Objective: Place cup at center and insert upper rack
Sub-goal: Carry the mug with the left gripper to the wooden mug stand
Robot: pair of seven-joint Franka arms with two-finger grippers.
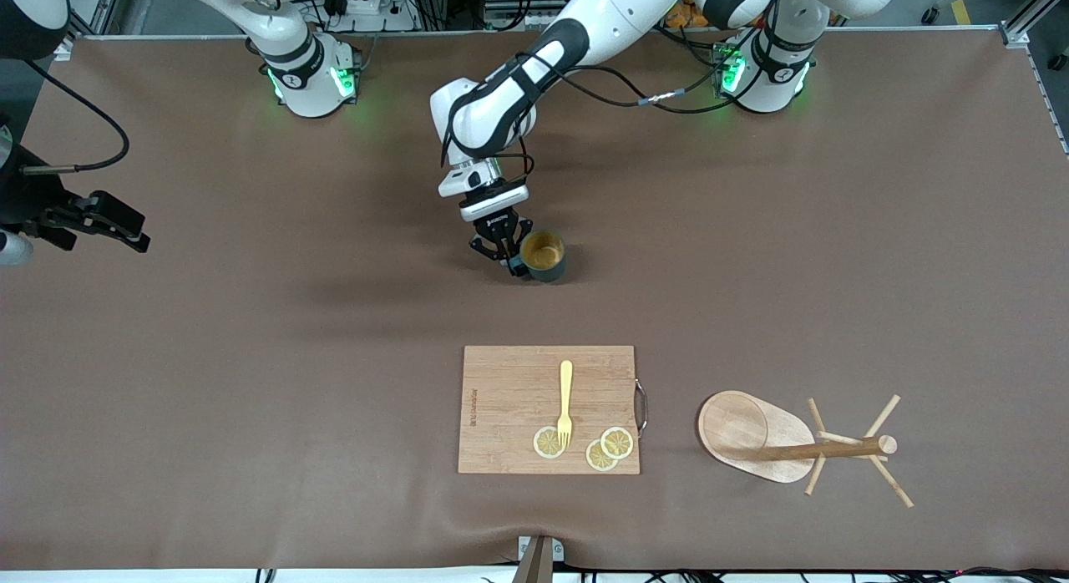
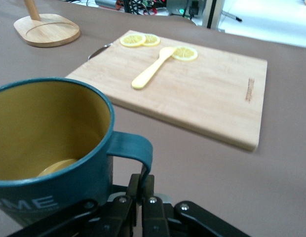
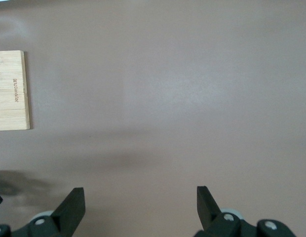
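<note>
Cup (image 1: 544,256) is held upright just above the table (image 1: 250,357), farther from the front camera than the cutting board (image 1: 509,416). My left gripper (image 1: 509,261) is clenched on its loop handle (image 2: 131,150). I see a pale disc inside it. Upper rack (image 1: 777,441) stands upright toward the left arm's end. Board holds 1 fork (image 1: 565,403), 3 lemon slices (image 1: 616,442). Right gripper (image 3: 140,205) waits released over bare table.
</note>
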